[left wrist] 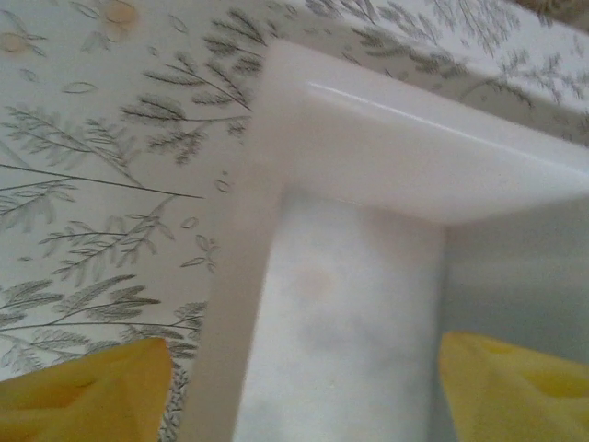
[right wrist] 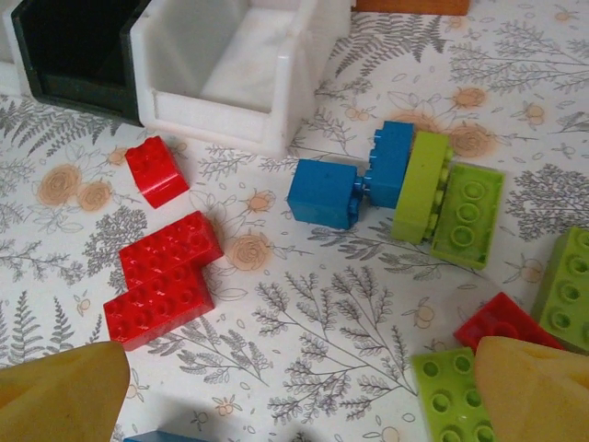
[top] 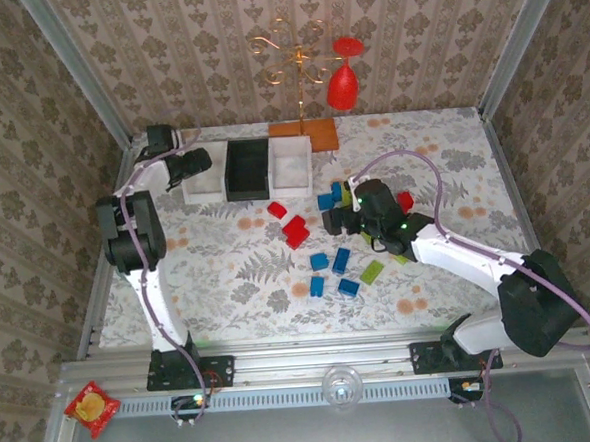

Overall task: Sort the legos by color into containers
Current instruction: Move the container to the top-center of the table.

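Top camera first: the legos (top: 341, 260) are lying scattered across the middle of the floral table (top: 228, 275), just in front of the containers (top: 247, 170). The left gripper (top: 203, 164) is hanging at the left white bin (top: 204, 181), and the right gripper (top: 337, 216) is hovering low over the bricks.

Left wrist cam: the yellow fingertips (left wrist: 83, 387) are sitting spread wide over that bin's corner, gripping nothing.

Right wrist cam: the jaws are gaping wide here too, empty, looking down at a red stepped pair (right wrist: 166, 276), a blue brick (right wrist: 322, 193) and a lime green brick (right wrist: 467, 214).

They're looking like light, rigid, glossy plastic, chunky and studded on top. So I'm guessing that pinching across the flat sides, not the studs, is going to hold best.
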Robot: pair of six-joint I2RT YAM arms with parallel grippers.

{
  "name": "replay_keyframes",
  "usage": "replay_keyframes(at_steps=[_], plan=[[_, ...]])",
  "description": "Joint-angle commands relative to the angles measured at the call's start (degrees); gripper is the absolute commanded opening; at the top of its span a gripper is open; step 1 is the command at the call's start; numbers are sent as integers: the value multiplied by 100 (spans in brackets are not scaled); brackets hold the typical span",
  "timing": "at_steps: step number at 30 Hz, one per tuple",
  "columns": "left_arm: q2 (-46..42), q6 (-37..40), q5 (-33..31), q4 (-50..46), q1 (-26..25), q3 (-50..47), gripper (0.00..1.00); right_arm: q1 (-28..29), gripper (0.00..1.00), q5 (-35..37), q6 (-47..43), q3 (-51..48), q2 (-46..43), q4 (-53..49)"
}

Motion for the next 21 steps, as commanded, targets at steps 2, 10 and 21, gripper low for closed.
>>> replay_keyframes(at_steps=[2, 10, 21], plan=[[-75, 417, 686, -450, -226, 63, 70, -158, 97, 25, 117, -20, -125, -213], [-567, 368, 223, 107, -431, -516, 80, 152, 95, -164, 249, 251, 453, -514], [-3816, -429, -1360, 1730, -1185, -3989, 92, 301, 93, -568, -218, 670, 1004, -534]])
